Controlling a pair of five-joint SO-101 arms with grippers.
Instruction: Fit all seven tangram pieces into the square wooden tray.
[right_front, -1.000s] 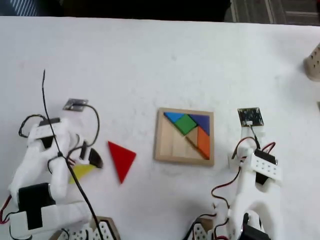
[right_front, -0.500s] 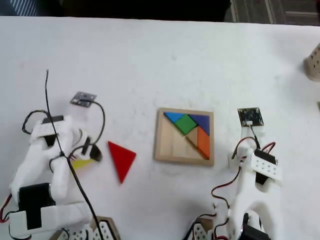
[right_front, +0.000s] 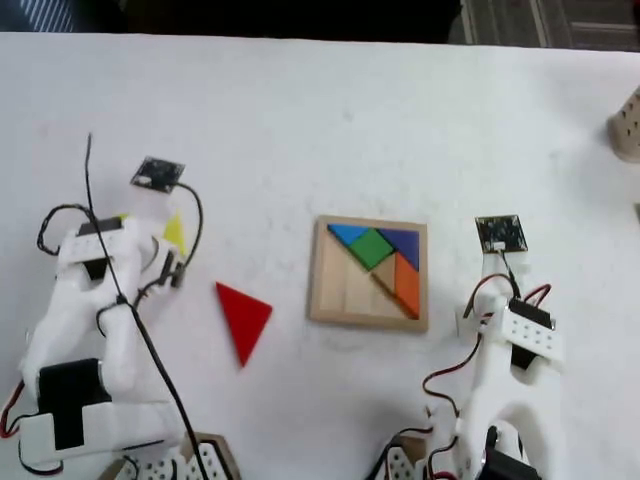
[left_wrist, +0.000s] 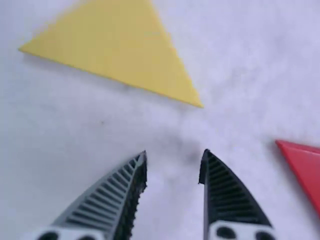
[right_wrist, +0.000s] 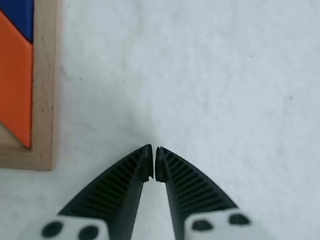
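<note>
The square wooden tray (right_front: 320, 300) lies mid-table with blue, green and orange (right_front: 406, 283) pieces in its far and right parts. A red triangle (right_front: 243, 318) lies flat to its left. A yellow triangle (right_front: 175, 232) peeks out beside the left arm (right_front: 95, 300). In the left wrist view the yellow triangle (left_wrist: 115, 50) lies flat just beyond my left gripper (left_wrist: 173, 161), which is open and holds nothing; a red corner (left_wrist: 302, 167) shows to one side. My right gripper (right_wrist: 154, 162) is shut and holds nothing, over bare table beside the tray's rim (right_wrist: 47, 100).
White tabletop all around. A pale perforated object (right_front: 627, 125) stands at the far right edge. Cables trail from both arms, and the right arm (right_front: 512, 345) rests right of the tray. Open room lies across the back of the table.
The left arm has swung toward the back of the table. The yellow triangle, seen near the arm's front side before, now shows farther back. The red triangle, tray and right arm stayed put.
</note>
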